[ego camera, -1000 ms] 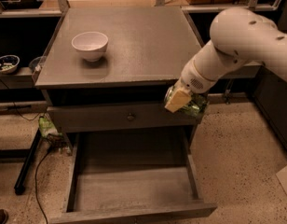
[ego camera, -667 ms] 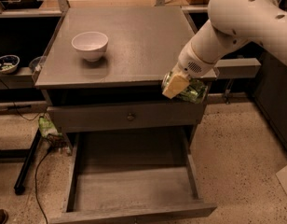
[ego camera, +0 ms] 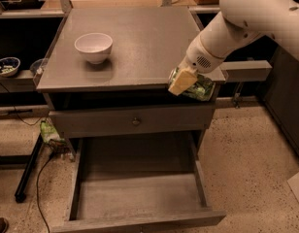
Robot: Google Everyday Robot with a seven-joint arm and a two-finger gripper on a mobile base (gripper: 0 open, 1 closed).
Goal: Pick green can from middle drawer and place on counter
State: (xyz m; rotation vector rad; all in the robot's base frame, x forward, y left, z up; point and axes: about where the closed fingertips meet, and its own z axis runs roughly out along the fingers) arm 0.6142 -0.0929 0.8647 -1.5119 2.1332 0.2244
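My gripper (ego camera: 188,84) is shut on the green can (ego camera: 202,87) and holds it lying sideways at the front right corner of the counter (ego camera: 140,38), level with its front edge. The can is partly hidden behind my cream-coloured fingers (ego camera: 180,82). The white arm comes in from the upper right. Below, the middle drawer (ego camera: 140,198) is pulled wide open, and its flat grey floor is bare.
A white bowl (ego camera: 93,46) stands on the counter's left half. A shut drawer front with a small knob (ego camera: 135,122) sits just under the counter. Side shelves (ego camera: 246,69) flank the cabinet, with a small bowl (ego camera: 7,66) on the left one. A black cable (ego camera: 40,178) lies on the speckled floor.
The gripper has risen with the green can, from beside the upper drawer front up to the counter's front right edge.
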